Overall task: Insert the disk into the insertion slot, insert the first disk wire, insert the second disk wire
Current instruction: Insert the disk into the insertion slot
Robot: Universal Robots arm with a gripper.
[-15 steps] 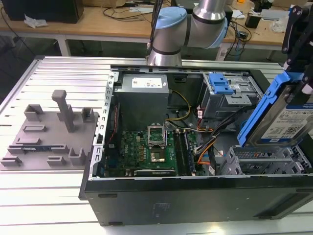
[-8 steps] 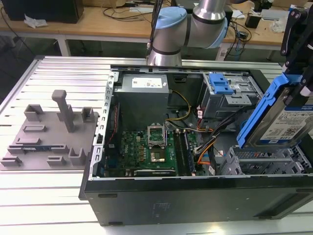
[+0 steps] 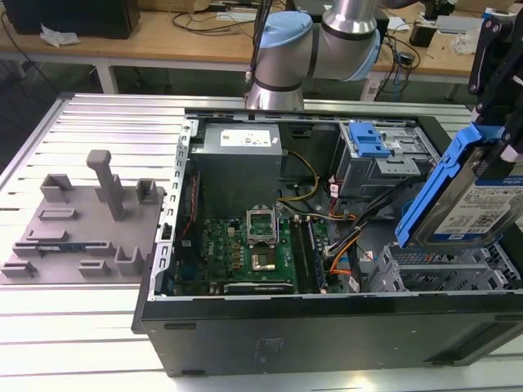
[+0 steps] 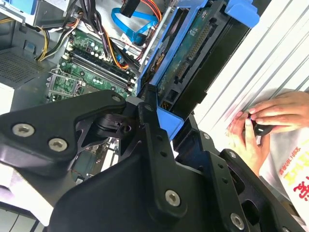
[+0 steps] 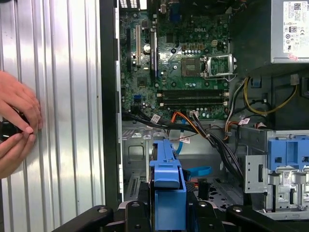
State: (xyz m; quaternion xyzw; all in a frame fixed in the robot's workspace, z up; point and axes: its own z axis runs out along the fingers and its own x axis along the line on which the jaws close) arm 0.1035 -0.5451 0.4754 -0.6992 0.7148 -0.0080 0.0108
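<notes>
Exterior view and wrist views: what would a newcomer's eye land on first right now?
The disk in its bright blue carrier, gripped by the gripper and tilted over the insertion slot at the exterior view's right. Next, the green motherboard in the open case, and a person's hands over the ribbed table beside it in both wrist views.

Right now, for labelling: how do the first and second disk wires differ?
The first disk wire is a bundle of orange and red strands; the second disk wire is one flat blue band. The first arcs beside the motherboard; the second loops nearer the disk in the pincer. Both lie inside the case.
</notes>
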